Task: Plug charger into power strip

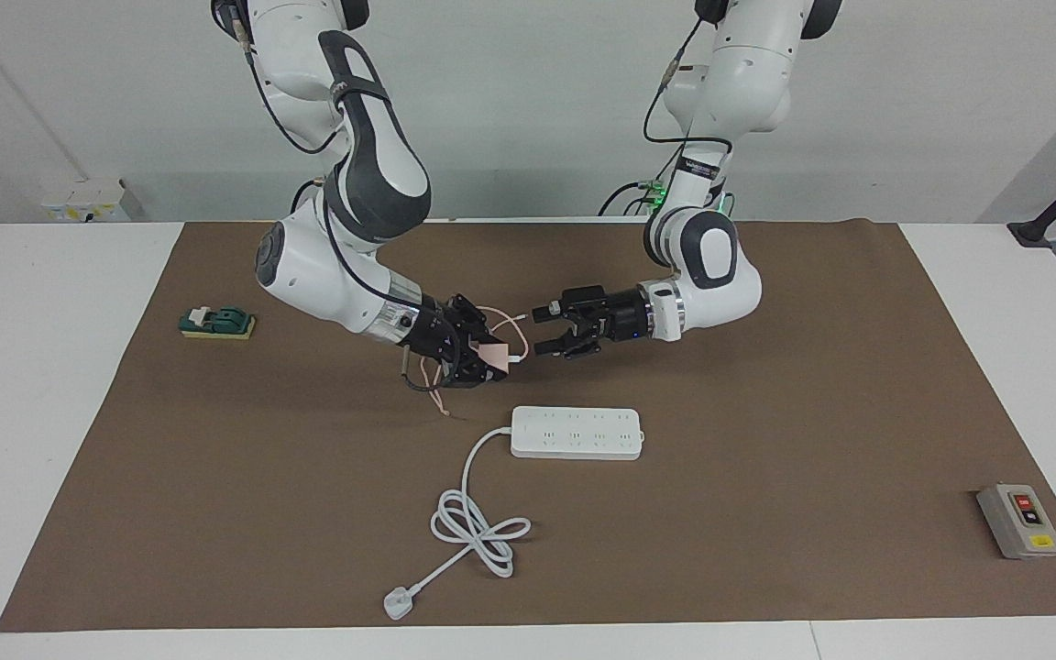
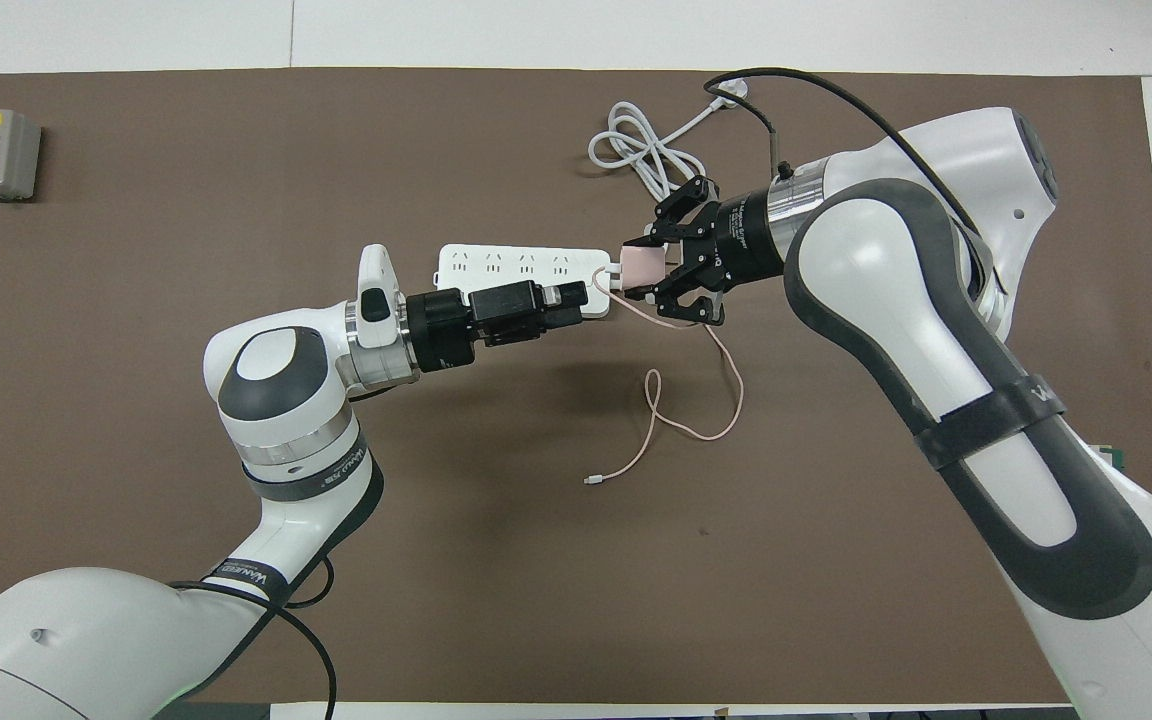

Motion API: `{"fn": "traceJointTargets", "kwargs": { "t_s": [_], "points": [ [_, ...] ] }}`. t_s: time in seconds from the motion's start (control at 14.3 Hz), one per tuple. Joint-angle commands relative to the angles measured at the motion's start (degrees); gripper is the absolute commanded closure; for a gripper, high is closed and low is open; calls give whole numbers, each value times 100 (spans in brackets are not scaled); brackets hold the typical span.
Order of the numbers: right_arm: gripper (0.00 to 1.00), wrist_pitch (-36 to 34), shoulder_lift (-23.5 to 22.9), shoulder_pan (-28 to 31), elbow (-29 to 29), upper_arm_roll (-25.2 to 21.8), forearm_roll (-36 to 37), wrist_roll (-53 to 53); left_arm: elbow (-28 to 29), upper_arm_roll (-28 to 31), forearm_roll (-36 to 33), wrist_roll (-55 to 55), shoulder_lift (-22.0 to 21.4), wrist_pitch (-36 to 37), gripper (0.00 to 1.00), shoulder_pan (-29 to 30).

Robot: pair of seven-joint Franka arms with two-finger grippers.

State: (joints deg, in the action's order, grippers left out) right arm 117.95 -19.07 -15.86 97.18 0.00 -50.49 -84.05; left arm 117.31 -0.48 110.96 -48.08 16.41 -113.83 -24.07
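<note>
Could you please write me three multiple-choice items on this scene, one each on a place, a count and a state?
1. Where is the charger?
A. Lying on the power strip
B. Held up in the right gripper, over the mat
C. Beside the grey switch box

2. How many sockets does the power strip show in its row?
A. Two
B. Four
C. Seven

3. How is the left gripper?
A. Open, facing the charger, holding nothing
B. Shut on the pink cable
C. Pressed onto the power strip

Answers:
1 B: the right gripper grips the pink cube above the brown mat, its cable trailing down.
2 B: four socket groups lie along the strip.
3 A: its fingers are spread beside the charger with nothing between them.
</note>
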Motion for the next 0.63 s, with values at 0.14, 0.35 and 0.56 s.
{"fn": "traceJointTargets", "kwargs": {
  "t_s": [0.14, 0.35, 0.56],
  "points": [
    [100, 132, 79, -137, 56, 0, -137, -50, -279, 39, 49, -53, 170, -25, 0, -27],
    [100, 211, 79, -373, 56, 17, -137, -59, -516, 39, 49, -35, 328, 54, 0, -1],
    [100, 483, 79, -532, 99, 26, -137, -129, -587, 39, 58, -26, 346, 37, 0, -18]
  ]
}}
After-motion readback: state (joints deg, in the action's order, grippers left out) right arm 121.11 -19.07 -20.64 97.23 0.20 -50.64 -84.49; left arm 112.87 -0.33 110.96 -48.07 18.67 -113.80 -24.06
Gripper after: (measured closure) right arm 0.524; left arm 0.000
